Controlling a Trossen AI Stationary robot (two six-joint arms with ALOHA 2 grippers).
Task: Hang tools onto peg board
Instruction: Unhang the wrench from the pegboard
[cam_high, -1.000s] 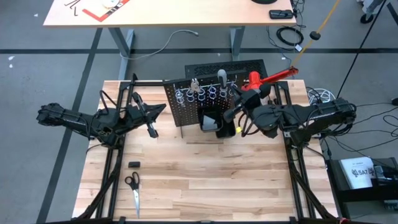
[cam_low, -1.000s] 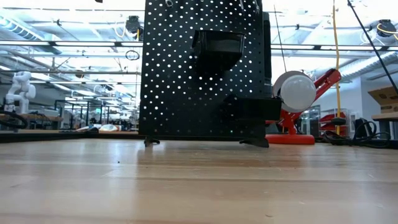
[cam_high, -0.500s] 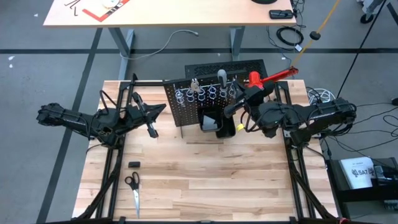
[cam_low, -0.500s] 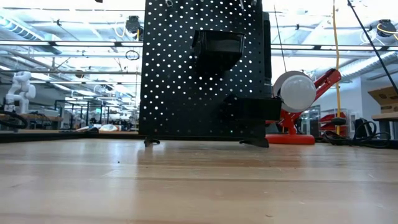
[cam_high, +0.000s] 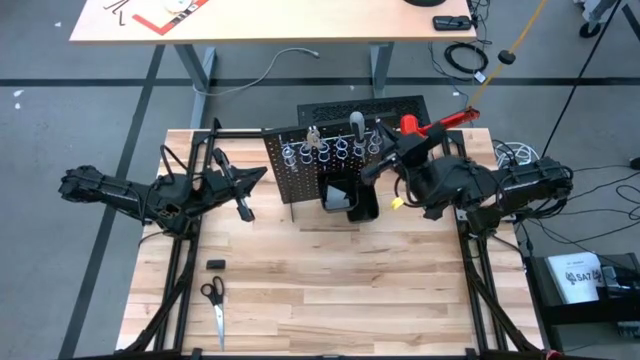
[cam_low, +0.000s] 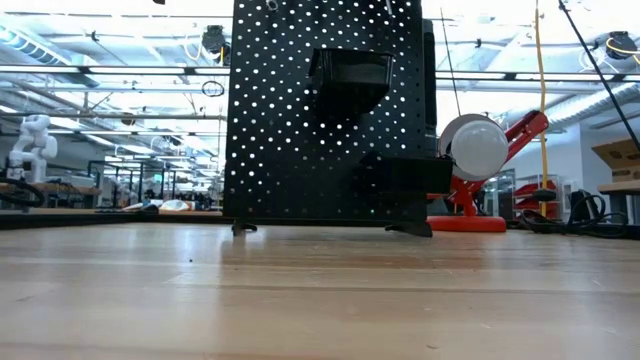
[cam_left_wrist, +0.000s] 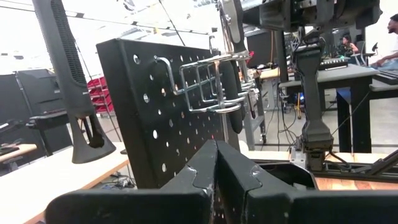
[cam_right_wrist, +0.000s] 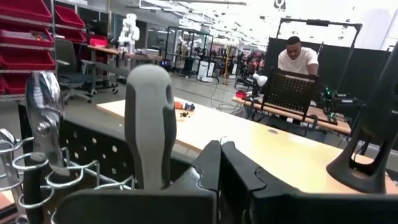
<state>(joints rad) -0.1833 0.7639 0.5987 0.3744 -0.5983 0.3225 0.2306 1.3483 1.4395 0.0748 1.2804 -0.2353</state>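
Observation:
The black peg board (cam_high: 300, 170) stands upright at the table's far middle, with a row of silver rings (cam_high: 335, 150) and a black bin (cam_high: 345, 197). It also shows in the low view (cam_low: 325, 110). A grey-handled tool (cam_right_wrist: 149, 124) and silver pliers (cam_right_wrist: 46, 118) stand in the rings. My right gripper (cam_high: 372, 170) is shut and empty, just right of the ring row. My left gripper (cam_high: 255, 180) is shut and empty, left of the board (cam_left_wrist: 161, 118).
Scissors (cam_high: 214, 300) and a small black block (cam_high: 216, 263) lie on the table's near left. A red clamp lamp (cam_high: 430, 125) stands at the far right, and a flat black slotted panel (cam_high: 365, 105) lies behind the board. A person (cam_right_wrist: 298, 56) sits beyond the table.
My right gripper has risen a little. It now stands beside the ring row. The left arm and the tools have kept still.

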